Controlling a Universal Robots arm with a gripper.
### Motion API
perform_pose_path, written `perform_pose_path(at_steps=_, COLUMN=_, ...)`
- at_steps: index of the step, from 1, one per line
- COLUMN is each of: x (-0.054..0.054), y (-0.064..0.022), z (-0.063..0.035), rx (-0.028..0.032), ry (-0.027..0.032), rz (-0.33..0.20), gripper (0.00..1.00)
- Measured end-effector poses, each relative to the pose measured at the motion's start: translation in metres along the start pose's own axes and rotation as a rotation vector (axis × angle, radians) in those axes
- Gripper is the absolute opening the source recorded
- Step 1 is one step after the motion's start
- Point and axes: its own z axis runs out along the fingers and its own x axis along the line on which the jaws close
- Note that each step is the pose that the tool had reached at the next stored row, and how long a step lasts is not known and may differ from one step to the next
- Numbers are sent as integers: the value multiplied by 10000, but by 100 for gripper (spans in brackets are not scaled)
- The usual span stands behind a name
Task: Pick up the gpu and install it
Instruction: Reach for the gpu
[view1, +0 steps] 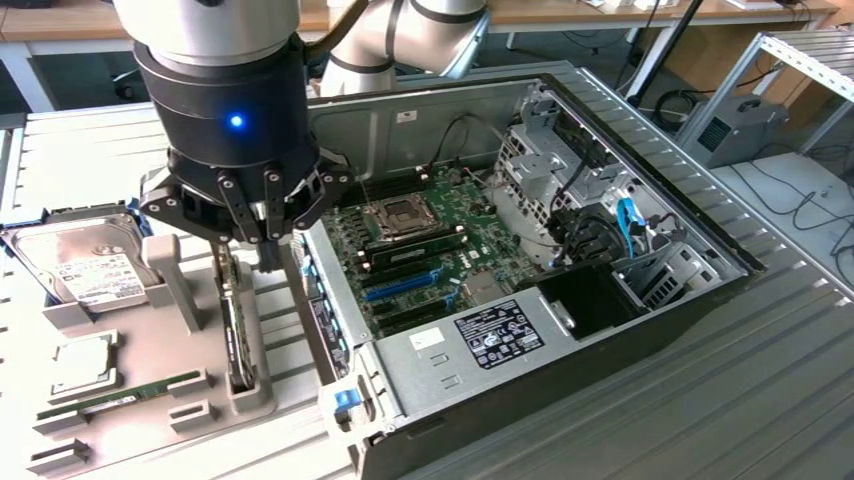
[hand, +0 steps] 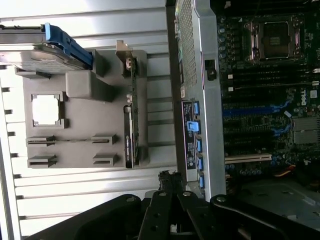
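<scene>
One thin black green-edged card, the gpu (view1: 238, 340), stands edgewise in a grey plastic holder (view1: 174, 350), its long axis parallel to the open black computer case (view1: 601, 400). The tool (view1: 260, 250), pressed together and empty, hangs just off its end.

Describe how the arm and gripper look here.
The arm has silver-grey, rounded tubular links. Its wrist section is a black cylinder with a small glowing blue light. The gripper is black, built from bolted linkage bars.
</scene>
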Motion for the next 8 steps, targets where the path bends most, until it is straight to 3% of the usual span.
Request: perform_pose_path(at_steps=8, x=-6, y=-71, z=0, rx=19, ry=-1, rz=-1, gripper=11)
